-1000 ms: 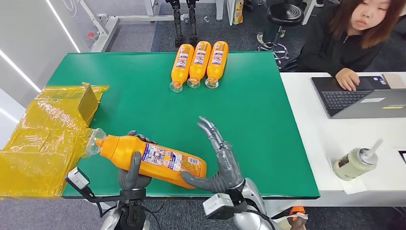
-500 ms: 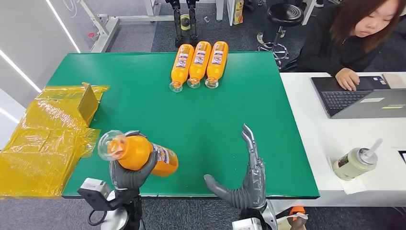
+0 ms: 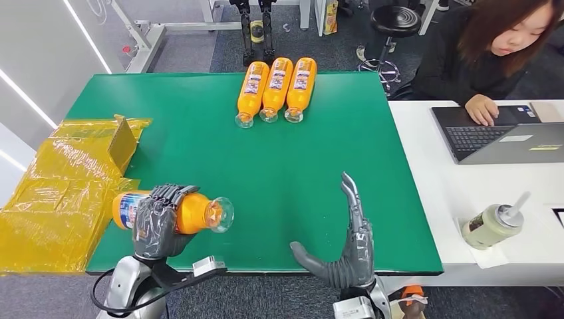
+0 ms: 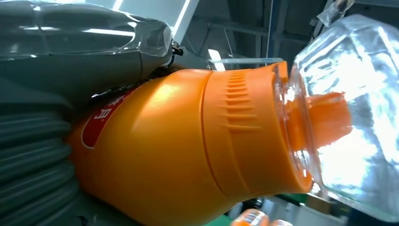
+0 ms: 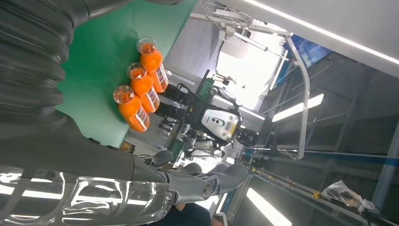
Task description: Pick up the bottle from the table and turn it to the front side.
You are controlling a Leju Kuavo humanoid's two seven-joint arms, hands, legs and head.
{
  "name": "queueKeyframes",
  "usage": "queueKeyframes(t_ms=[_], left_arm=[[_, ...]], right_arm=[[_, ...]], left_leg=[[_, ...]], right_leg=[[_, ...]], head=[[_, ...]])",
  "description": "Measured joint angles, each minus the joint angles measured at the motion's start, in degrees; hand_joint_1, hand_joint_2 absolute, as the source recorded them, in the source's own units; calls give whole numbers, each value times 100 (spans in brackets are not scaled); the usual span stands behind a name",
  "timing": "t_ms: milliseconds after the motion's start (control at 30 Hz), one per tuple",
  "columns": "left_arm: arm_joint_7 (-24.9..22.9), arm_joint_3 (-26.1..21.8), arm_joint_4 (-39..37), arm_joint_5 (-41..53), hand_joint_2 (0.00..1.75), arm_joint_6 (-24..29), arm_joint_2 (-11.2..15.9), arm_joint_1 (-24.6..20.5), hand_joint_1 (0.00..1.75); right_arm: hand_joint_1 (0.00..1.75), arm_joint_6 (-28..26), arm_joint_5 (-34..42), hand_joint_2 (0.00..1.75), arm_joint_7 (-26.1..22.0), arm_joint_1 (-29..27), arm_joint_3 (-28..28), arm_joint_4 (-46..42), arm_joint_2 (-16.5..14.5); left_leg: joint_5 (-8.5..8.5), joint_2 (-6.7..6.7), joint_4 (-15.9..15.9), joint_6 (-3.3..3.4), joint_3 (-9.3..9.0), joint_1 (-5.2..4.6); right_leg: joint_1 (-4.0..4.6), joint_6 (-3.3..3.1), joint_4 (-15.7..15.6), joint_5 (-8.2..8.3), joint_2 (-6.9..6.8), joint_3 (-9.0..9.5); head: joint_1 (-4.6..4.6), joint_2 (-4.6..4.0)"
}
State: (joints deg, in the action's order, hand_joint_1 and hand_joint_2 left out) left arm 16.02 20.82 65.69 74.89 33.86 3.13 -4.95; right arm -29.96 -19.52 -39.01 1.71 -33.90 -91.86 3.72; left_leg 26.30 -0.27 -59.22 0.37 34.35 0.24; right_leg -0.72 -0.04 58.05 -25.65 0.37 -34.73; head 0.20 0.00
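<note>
My left hand grips an orange bottle above the near left edge of the green table. The bottle lies roughly level, its clear cap pointing right and its labelled base to the left. In the left wrist view the orange bottle and its clear cap loom close against my hand. My right hand stands open at the near edge, fingers up and spread, holding nothing; its fingers stretch out bare in the right wrist view.
Three orange bottles lie side by side at the table's far edge, also in the right wrist view as three bottles. Yellow wrapped packages lie at the left. A person sits at a laptop on the white desk, beside a cup.
My left hand has swung the bottle round, so the cap went from pointing left to pointing right. My right hand stayed open and moved a little aside at the near edge.
</note>
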Motion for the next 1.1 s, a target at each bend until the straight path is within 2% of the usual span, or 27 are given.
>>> queueKeyframes(t_ms=[133, 333, 600, 667, 733, 800, 1100], left_arm=[[-221, -104, -800, 265, 175, 235, 364, -332, 175], [-543, -419, -2348, 615, 175, 524, 775, -1064, 175], [-1165, -570, -3813, 1251, 175, 555, 1062, -1879, 175], [-1343, -569, -4060, 1395, 175, 528, 1080, -2002, 132], [-1428, -568, -4244, 1450, 175, 488, 1088, -2097, 45], [-1427, -567, -4373, 1437, 175, 431, 1088, -2164, 0], [-1324, -567, -4577, 1430, 175, 482, 1076, -2259, 0]], right_arm=[[0, -30, 78, 175, -31, 38, -1, 55, 72], [0, -67, 88, 175, -37, -34, 0, 39, 183], [0, -37, 172, 175, -20, -29, -1, 62, 253], [0, -16, 153, 175, 16, -26, 0, 63, 253], [0, -5, 119, 175, 49, -21, -1, 63, 254], [0, 3, 83, 175, 76, -14, -1, 63, 253], [0, 140, 86, 175, 131, 78, -1, 116, 254]], left_leg=[[-4, 0, 0, -5, -1, 1], [-6, 2, 0, -9, 1, 4], [-6, 2, 0, -10, 4, 5], [-6, 2, 0, -10, 5, 5], [-6, 2, -1, -10, 5, 4], [-6, 2, -1, -10, 6, 4], [-6, 3, 0, -10, 6, 4]], right_leg=[[1, -3, 3, 2, 1, -1], [3, -4, 6, 2, 6, -7], [2, -4, 6, 2, 8, -9], [2, -4, 6, 2, 8, -10], [2, -4, 6, 2, 9, -10], [2, -4, 6, 2, 8, -10], [2, -4, 6, 2, 10, -12]], head=[[1, 0], [0, 0], [2, 0], [2, 0], [2, 0], [2, 0], [1, 0]])
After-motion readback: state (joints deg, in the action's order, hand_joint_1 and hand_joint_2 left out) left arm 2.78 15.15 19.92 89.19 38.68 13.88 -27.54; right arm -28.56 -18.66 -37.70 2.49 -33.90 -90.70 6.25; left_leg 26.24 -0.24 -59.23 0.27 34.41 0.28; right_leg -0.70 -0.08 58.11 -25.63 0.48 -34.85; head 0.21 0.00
